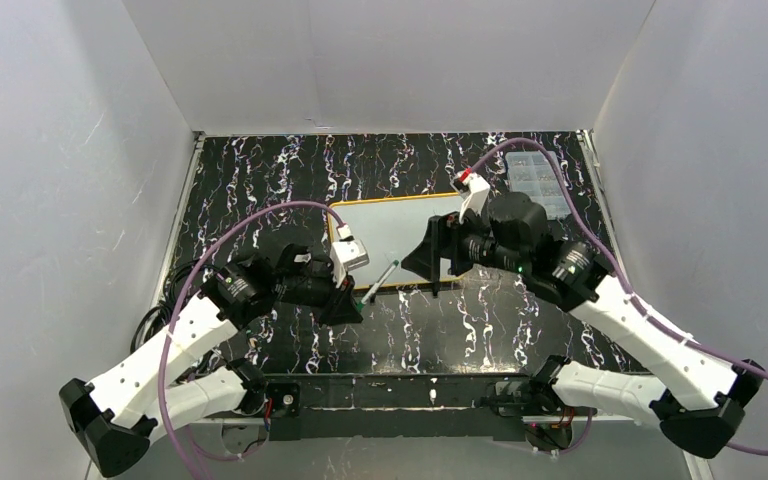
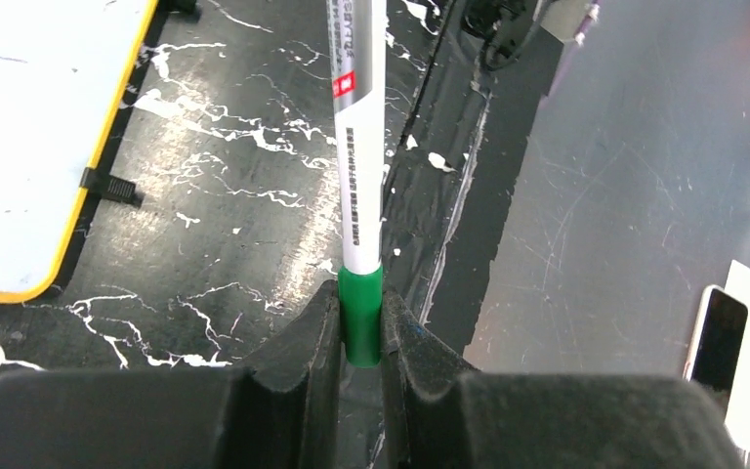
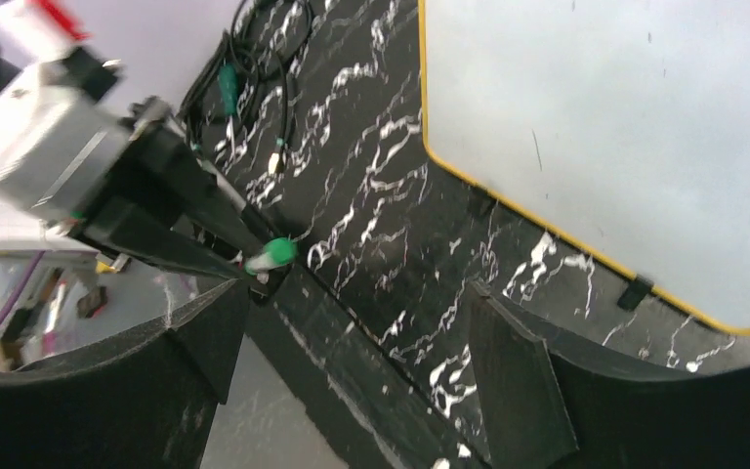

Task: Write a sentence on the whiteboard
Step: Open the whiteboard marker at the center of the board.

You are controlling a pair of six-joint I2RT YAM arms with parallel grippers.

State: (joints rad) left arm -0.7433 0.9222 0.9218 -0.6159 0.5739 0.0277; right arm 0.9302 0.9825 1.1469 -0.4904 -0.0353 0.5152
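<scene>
The whiteboard, white with a yellow-orange frame, lies flat at the middle of the table. It also shows in the left wrist view and the right wrist view. My left gripper is shut on the green end of a white marker, which points away over the dark table just off the board's near edge. The marker reaches past that edge in the top view. My right gripper is open and empty, hovering above the board's near edge, right of the marker.
A clear compartmented box sits at the back right. Black clip feet stick out from the board's frame. Cables lie by the left wall. Grey walls close in three sides.
</scene>
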